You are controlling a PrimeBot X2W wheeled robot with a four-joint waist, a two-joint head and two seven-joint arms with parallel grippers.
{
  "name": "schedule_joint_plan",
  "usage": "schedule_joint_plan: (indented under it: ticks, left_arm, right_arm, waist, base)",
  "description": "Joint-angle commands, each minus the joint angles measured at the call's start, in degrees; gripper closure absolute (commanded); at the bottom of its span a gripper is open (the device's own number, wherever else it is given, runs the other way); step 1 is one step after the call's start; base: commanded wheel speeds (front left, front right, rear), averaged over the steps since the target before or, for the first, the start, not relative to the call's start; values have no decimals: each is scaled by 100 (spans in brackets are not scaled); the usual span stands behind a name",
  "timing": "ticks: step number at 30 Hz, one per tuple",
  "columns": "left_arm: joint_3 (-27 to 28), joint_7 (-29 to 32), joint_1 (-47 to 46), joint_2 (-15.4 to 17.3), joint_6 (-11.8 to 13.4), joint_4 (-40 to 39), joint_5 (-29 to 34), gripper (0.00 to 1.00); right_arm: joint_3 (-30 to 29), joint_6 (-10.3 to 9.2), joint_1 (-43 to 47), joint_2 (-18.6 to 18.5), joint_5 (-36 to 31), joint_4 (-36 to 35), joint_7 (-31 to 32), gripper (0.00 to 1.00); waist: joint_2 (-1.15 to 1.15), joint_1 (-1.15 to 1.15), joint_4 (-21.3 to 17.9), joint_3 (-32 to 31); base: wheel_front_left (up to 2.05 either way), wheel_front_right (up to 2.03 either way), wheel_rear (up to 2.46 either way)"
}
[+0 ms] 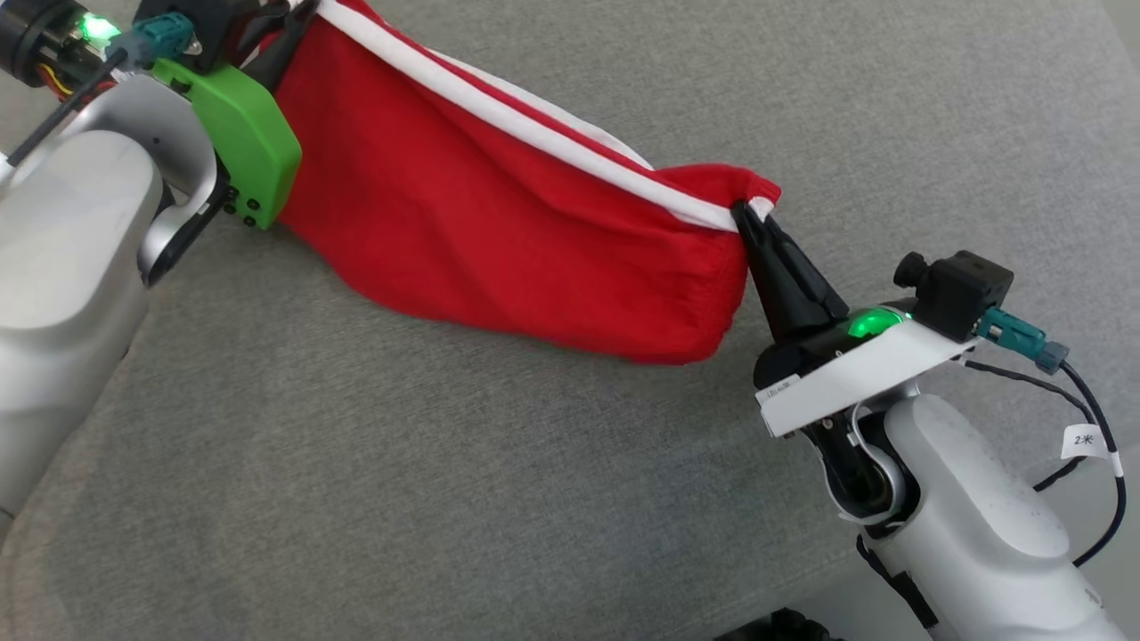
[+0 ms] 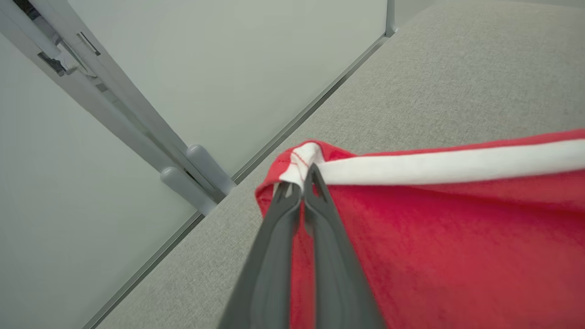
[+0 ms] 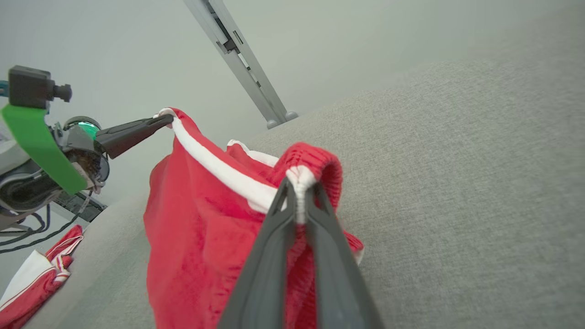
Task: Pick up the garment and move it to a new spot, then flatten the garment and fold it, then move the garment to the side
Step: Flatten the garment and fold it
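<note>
The red garment with its white stripe is stretched from the upper left to the centre right of the head view, its body sagging over the grey fabric surface. The left gripper is clenched on the striped corner at the upper left end, and the right gripper is clenched on the bunched striped corner at the other end. A second red-and-white cloth lies in the lower left of the right wrist view.

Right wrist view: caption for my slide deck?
Right hand and left hand hold the red garment by its white stripe over grey upholstery.
</note>
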Motion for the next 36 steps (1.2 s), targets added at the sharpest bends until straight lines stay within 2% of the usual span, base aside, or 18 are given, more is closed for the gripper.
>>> schedule_joint_plan:
  ticks: [1,4,5,6,7,8,12,17,23,29,36]
  left_arm:
    - [-69,-101,-183,52,-11,161,-86,100]
    - [-495,-129,-342,17,-11,462,-105,100]
    - [-563,-173,-404,13,-11,553,-158,100]
    - [-611,-232,-475,2,-11,672,-229,89]
    - [-634,-307,-521,-15,-11,761,-262,36]
    - [-698,-370,-527,-55,-11,864,-295,0]
    - [-866,-659,-622,-112,-11,1112,-466,0]
    - [-777,-1026,-621,-193,-12,1357,-840,0]
    - [-901,-1150,-463,-48,-12,1427,-1180,0]
    - [-1231,-634,-108,161,-12,1060,-1727,0]
    - [-1439,56,228,446,-12,680,-2031,0]
  right_arm:
    - [-89,3,-119,129,-93,37,-21,100]
    - [-41,3,-157,260,-46,114,-20,100]
    - [23,3,-178,259,-60,127,-20,76]
    - [11,3,-201,284,-60,95,-21,0]
    - [-2,3,-190,290,-58,102,-21,0]
    - [-19,3,-167,290,-82,100,-21,0]
    - [-242,3,37,205,-387,-114,-21,0]
    - [-880,3,589,430,-876,-748,-22,0]
    - [-1268,3,1339,693,-1402,-1431,-22,0]
    - [-1332,3,1766,839,-1605,-1692,-22,0]
    - [-1280,3,1711,892,-1723,-1686,-23,0]
  waist:
    - [0,-1,-416,386]
    - [0,-1,-459,407]
    - [0,-1,-462,404]
    - [0,-1,-464,398]
    - [0,-1,-461,386]
    - [0,-1,-443,358]
    - [0,-1,-339,225]
    - [0,-1,-195,-17]
    - [0,-1,-143,-229]
    - [0,-1,-167,-310]
    - [0,-1,-175,-269]
  base:
    - [0,0,0]
    - [0,0,0]
    - [0,0,0]
    - [0,0,0]
    - [0,0,0]
    - [0,0,0]
    - [0,0,0]
    - [0,0,0]
    - [0,0,0]
    - [0,0,0]
    - [0,0,0]
